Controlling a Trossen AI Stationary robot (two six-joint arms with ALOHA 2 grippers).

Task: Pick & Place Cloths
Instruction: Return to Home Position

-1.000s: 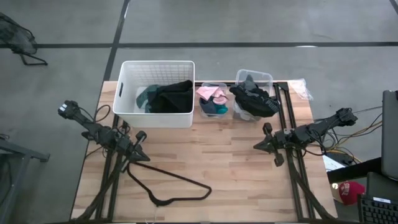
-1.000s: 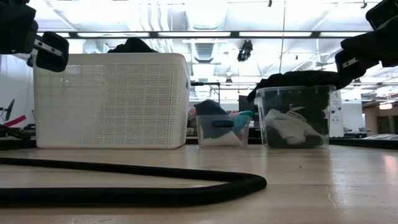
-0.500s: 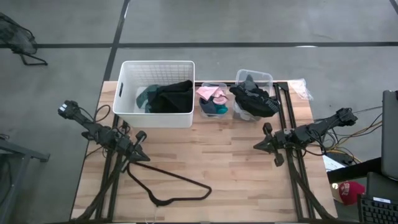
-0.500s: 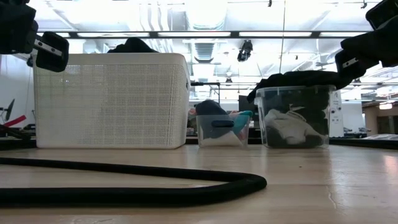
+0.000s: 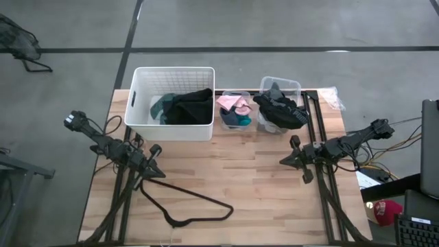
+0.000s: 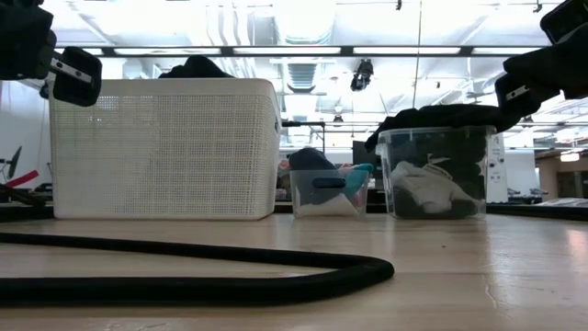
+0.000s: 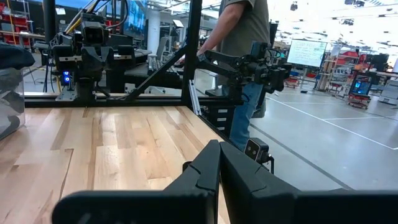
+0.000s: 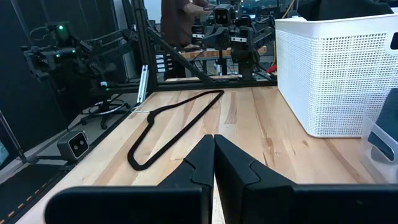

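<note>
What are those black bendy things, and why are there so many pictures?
They are two robot arms. One camera looks straight down, one sits at table height, and one rides on each wrist. The left gripper and the right gripper have their fingers shut and hold nothing. On the wooden table stand a white basket, a small clear bin and a bigger clear bin, all with cloths inside. A black hanger lies in front.
</note>
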